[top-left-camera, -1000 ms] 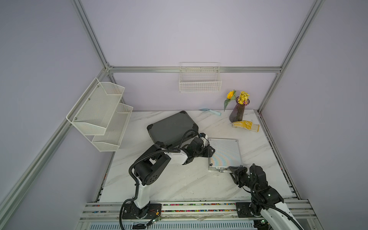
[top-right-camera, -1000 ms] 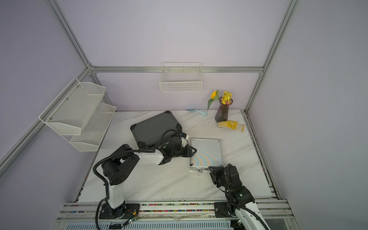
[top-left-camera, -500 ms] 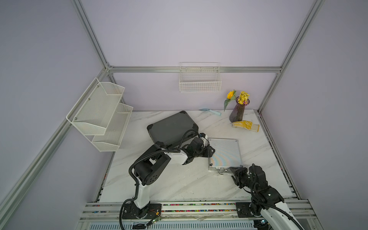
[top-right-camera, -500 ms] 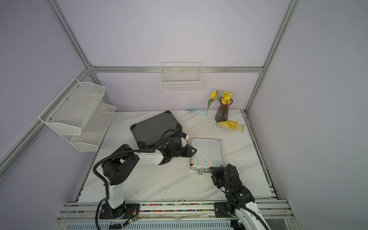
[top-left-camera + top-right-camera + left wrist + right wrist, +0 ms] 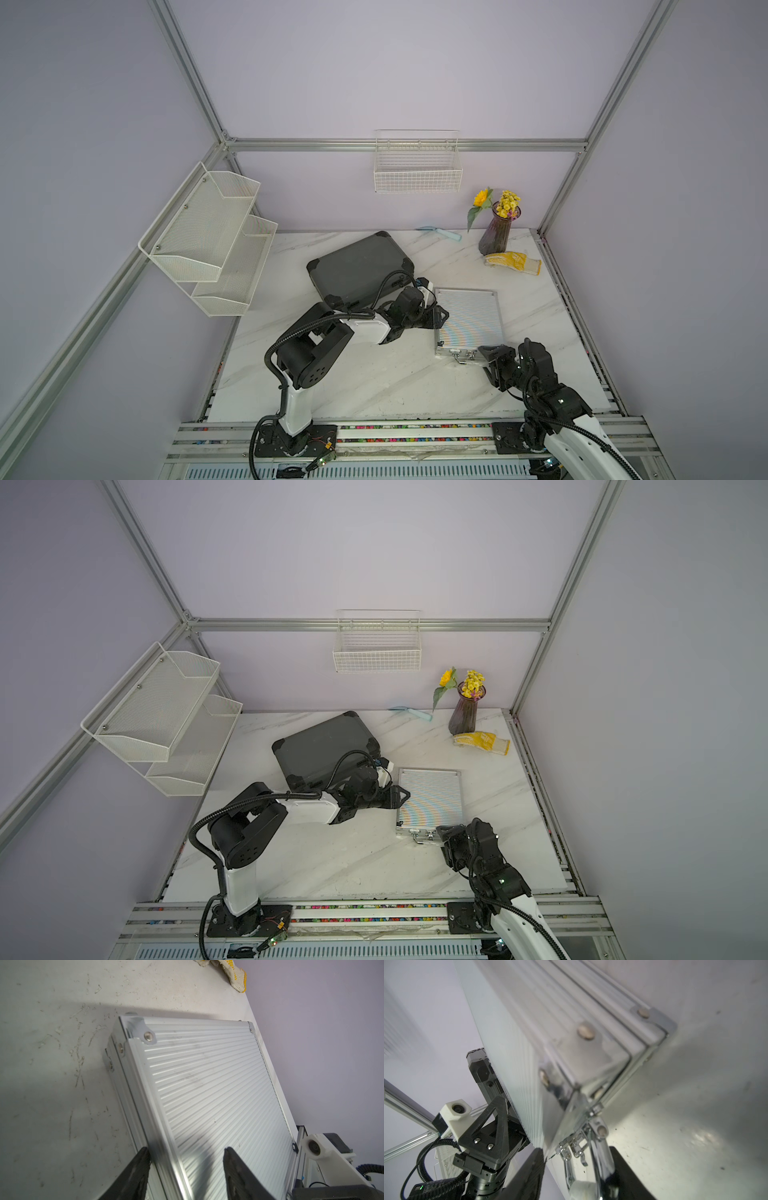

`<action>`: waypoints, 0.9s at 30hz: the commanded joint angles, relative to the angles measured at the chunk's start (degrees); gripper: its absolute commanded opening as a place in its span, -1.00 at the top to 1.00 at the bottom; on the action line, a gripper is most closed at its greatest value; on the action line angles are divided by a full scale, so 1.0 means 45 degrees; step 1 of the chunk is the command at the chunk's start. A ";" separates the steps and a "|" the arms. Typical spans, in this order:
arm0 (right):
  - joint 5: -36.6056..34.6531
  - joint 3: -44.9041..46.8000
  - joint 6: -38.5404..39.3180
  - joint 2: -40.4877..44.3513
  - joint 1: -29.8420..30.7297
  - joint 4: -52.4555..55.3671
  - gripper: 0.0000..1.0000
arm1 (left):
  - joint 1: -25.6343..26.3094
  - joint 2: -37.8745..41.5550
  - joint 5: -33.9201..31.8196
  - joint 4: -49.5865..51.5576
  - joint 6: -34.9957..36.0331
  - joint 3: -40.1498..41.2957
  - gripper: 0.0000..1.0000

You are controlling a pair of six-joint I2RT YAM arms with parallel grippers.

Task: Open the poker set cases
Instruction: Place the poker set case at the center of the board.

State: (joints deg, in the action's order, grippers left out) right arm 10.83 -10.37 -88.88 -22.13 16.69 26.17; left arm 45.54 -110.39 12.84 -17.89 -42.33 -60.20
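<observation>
Silver case (image 5: 467, 322): square, ribbed aluminium, lying flat with its lid down, right of the worktop's middle and nearer the front edge than the back.
Case front wall: a chrome handle (image 5: 601, 1157) and a latch (image 5: 566, 1145), facing the front edge.
Right gripper (image 5: 575, 1149): low at the case's front right corner. Its fingers are partly apart and the handle passes between them with a gap on only one side, so nothing is clamped.
Left gripper (image 5: 186, 1151): at the case's left edge, fingers about half apart and straddling that edge. One finger (image 5: 141, 1159) is beside the side wall and the other is over the lid. Whether they press on it cannot be told.
Dark grey case (image 5: 357, 268): larger, with black corner caps, lid down. It lies askew behind and left of the silver case, apart from it.
Worktop (image 5: 374, 382): white marble.
Back right corner: a purple vase (image 5: 494, 235) of yellow flowers, with a yellow-and-white work glove (image 5: 513, 262) just in front of it.
Back edge: a small light-blue object (image 5: 440, 233), too small to name.
Walls: a white wire basket (image 5: 417, 172) on the back wall and a two-tier white mesh shelf (image 5: 212, 241) on the left wall.
</observation>
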 commanded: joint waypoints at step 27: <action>-0.0787 -0.1055 -0.0957 -0.0434 0.0033 -0.0797 -0.10 | -0.0125 0.1440 0.0428 -0.0409 0.0089 0.0449 -0.18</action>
State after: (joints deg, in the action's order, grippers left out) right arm 8.54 -13.10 -89.03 -24.05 16.69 23.92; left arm 45.36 -108.38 13.91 -17.91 -42.37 -59.35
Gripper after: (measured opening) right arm 0.549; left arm 0.589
